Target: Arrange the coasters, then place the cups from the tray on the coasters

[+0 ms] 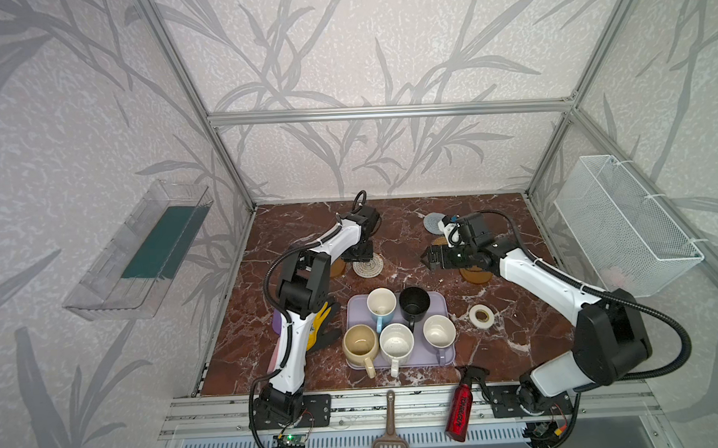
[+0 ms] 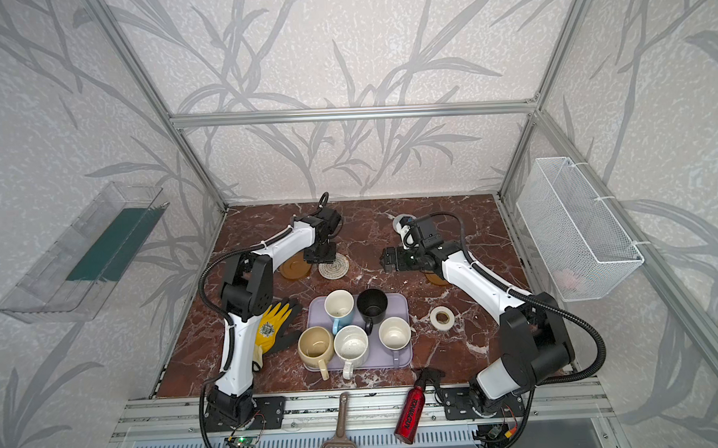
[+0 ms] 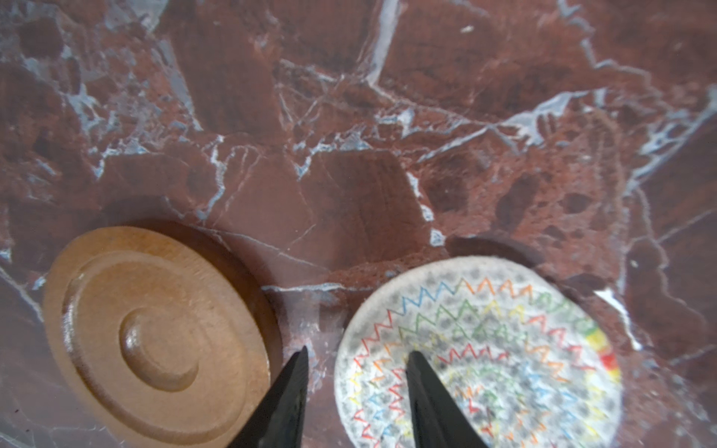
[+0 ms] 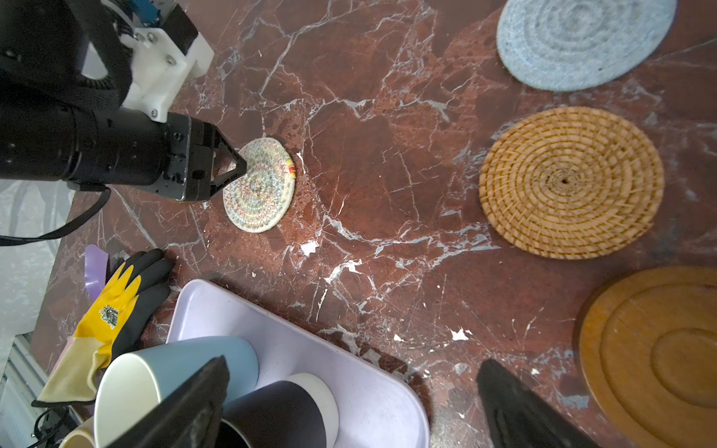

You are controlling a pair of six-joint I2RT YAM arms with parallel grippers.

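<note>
Left gripper points down at the rim of the cream woven coaster, its fingers parted with nothing pinched. One fingertip is over the weave, and its partner is over the bare marble table, in the slit between that coaster and a smooth amber coaster just beside it. Both discs lie flat.

Across from it the right gripper hovers, spread wide and empty. The grey-blue coaster, rattan coaster and second amber coaster are lined up on its side away from the left gripper, each apart from the next.

Nearer the arm bases than either gripper, the lavender tray carries all five cups: light blue cup, black cup, cream-yellow cup, speckled white cup and lavender-grey cup. A yellow glove lies between the tray and the left arm, and a white tape roll lies on the tray's other side.
</note>
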